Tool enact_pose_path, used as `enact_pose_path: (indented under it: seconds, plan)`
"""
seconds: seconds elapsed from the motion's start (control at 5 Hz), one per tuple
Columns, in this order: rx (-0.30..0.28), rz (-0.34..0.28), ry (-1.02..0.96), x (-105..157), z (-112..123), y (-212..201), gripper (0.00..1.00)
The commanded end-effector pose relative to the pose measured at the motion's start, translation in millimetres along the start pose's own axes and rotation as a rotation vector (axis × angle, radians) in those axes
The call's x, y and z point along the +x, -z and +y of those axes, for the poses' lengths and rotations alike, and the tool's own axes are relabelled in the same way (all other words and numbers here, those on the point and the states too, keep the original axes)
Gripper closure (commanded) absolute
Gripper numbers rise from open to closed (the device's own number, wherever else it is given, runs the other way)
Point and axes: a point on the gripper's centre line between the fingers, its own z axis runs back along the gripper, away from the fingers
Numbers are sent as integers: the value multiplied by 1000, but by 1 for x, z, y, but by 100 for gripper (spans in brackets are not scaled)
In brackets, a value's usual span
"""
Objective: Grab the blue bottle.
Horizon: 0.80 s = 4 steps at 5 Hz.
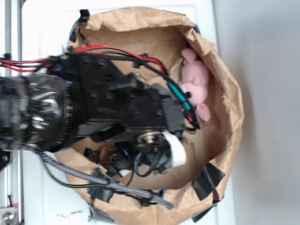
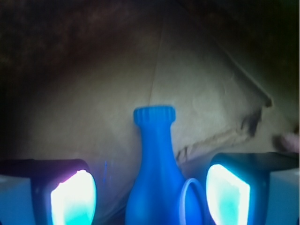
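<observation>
In the wrist view the blue bottle [image 2: 154, 173] lies on the brown paper between my two fingers, its ribbed cap pointing away from me. A thin blue loop of string [image 2: 191, 201] curls beside its body on the right. My gripper [image 2: 151, 199] is open, with a gap between each glowing pad [image 2: 74, 199] and the bottle. In the exterior view the black arm covers the bottle, and the gripper itself is hidden under the arm.
A brown paper bag [image 1: 225, 89] surrounds the work area, with crumpled raised walls. A pink plush toy [image 1: 196, 85] lies at the right inside wall. Black tape [image 1: 208, 182] patches the lower right rim. Cables and a braided sleeve [image 1: 93, 177] trail across the lower left.
</observation>
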Motion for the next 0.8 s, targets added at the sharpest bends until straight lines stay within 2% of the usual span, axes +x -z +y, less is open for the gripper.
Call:
enact_pose_path:
  seconds: [0.0,0.2,0.4,0.6]
  plan:
    - [99,-28,-4,-2,-3,4,100]
    - [95,-40,-7,-1,-3,0,100]
    - [64,-75,-38,16,0,-26,100]
    - [46,-141,-74,33,8,-63,100]
